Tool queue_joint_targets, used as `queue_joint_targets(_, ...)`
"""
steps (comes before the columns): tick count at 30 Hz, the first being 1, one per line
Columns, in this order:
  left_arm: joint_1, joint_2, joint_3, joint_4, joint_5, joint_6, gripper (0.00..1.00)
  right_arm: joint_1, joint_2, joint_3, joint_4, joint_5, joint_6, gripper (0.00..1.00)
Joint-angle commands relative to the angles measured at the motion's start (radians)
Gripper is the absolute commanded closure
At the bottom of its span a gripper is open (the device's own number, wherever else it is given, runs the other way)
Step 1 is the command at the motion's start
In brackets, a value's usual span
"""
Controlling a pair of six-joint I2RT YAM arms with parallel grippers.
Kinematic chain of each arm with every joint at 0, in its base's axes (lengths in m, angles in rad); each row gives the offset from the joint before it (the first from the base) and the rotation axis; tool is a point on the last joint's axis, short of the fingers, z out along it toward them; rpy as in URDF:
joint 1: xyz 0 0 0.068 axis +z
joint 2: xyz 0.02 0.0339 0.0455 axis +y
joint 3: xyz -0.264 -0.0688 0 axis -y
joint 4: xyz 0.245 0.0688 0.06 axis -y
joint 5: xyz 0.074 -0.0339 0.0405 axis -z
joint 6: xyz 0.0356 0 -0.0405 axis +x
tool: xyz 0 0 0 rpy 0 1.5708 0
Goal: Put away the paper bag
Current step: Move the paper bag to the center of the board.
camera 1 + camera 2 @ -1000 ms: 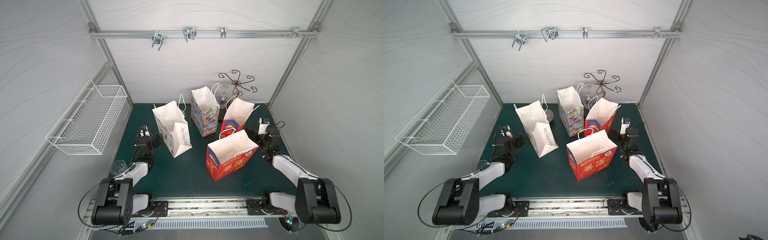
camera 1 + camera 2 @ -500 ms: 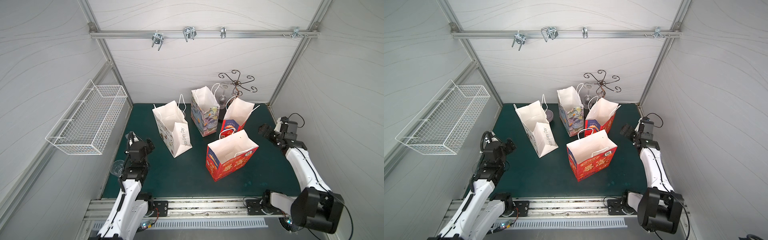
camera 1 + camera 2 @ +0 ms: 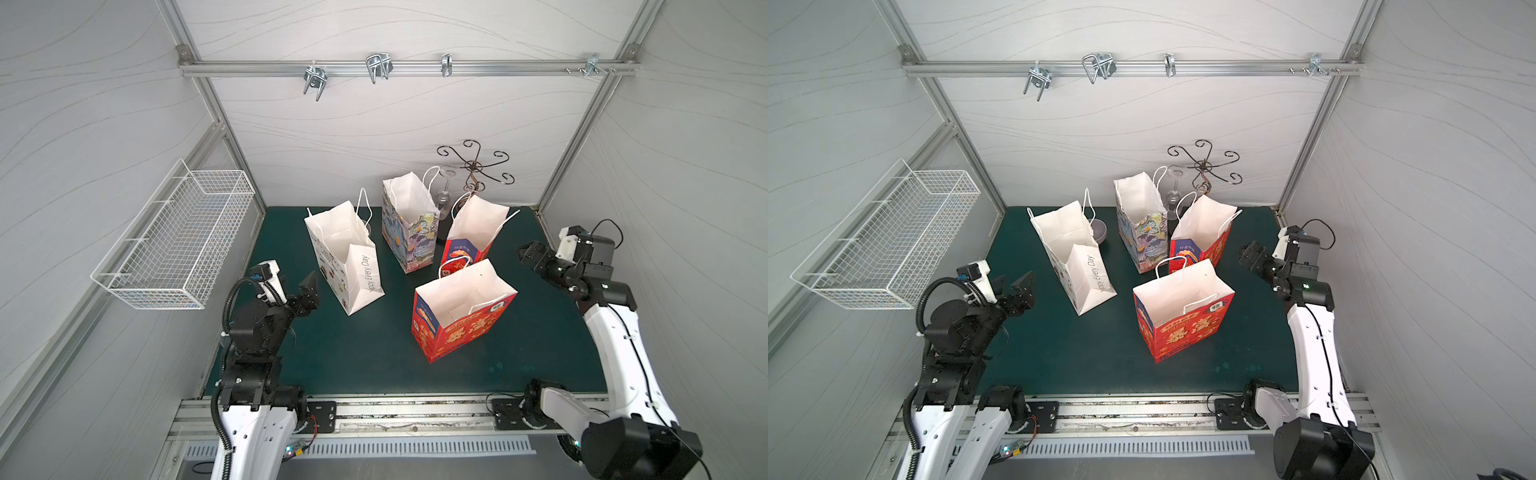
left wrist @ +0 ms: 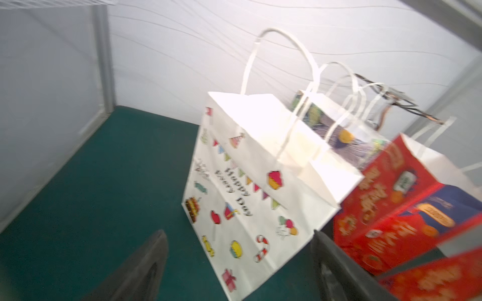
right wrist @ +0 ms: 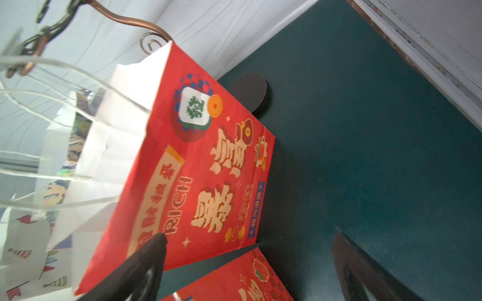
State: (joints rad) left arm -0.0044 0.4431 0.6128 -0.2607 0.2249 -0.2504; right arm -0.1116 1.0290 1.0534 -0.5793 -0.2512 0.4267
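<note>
Green desk [image 3: 365, 357] with four paper bags standing on it, all open at the top. Biggest is the white bag [image 3: 345, 257], sitting toward the left side and leaning a bit. Next is the near red bag [image 3: 461, 320], closest to the front, roughly mid-desk. Behind it stands the far red bag [image 3: 473, 232], and just beside that the floral bag [image 3: 409, 224], both toward the back wall.

Wire basket [image 3: 178, 245] hangs on the left wall, well apart from all the bags. Scrolly metal stand [image 3: 473, 166] sits at the back behind the far red bag.

Left tool [image 3: 309, 293] hovers near the white bag's lower side, not touching it, jaws spread wide with nothing between them; the wrist view shows the white bag [image 4: 250, 187] right ahead. Right tool [image 3: 530, 255] is wide open too, holding nothing, off to the right of the far red bag [image 5: 198, 161] and clear of it.
</note>
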Motion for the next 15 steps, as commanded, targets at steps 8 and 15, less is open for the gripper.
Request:
queue_joint_targets(8, -0.355, 0.275, 0.245, 0.03, 0.21, 0.101, 0.12, 0.166, -0.036, 0.158, -0.173, -0.017, -0.161, 0.05)
queue_joint_targets(15, -0.613, 0.513, 0.508, -0.202, 0.117, 0.146, 0.12, 0.245, -0.166, 0.109, -0.066, 0.002, -0.339, 0.03)
